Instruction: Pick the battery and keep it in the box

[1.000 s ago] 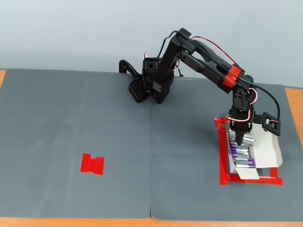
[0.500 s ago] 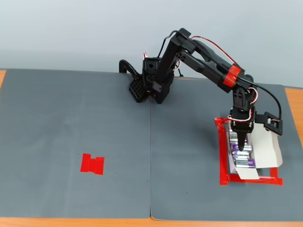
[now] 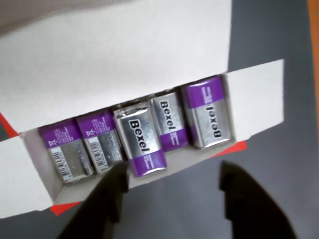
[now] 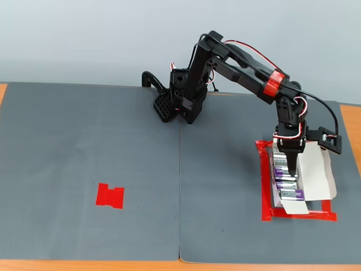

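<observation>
Now the grey mat point(image 4: 113, 147) covers most of the table, and the black arm point(image 4: 237, 62) reaches from its base near the back edge toward the right side of the fixed view. On the mat at the left lies a small red tape mark point(image 4: 110, 196), well apart from everything else. On the right, a red tape frame point(image 4: 265, 186) surrounds the white box point(image 3: 124, 55), which lies open with its flaps spread. Inside the box five batteries lie side by side in a row. The middle battery point(image 3: 139, 142) sits a little out of line, with its purple end sticking out toward the gripper point(image 3: 172, 186). The fingers stand wide apart above the box and hold nothing.
</observation>
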Controlling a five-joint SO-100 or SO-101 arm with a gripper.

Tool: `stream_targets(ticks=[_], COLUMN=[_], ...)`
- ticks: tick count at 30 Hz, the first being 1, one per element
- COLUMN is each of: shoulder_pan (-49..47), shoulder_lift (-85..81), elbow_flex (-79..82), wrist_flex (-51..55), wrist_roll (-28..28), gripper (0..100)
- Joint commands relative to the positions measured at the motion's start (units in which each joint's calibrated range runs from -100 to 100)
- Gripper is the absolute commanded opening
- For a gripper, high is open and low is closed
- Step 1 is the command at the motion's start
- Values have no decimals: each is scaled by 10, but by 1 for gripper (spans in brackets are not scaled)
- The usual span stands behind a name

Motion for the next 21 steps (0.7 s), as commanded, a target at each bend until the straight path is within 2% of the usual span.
stream_targets(ticks=[1, 4, 10, 21], shoulder_pan=[5, 5, 14, 101], shoulder_lift=[-67, -90, -153, -327], elbow_flex=[-24, -24, -22, 82], wrist_flex=[3, 15, 64, 58], wrist_roll=[-2, -2, -2, -2], gripper=[9, 2, 2, 2])
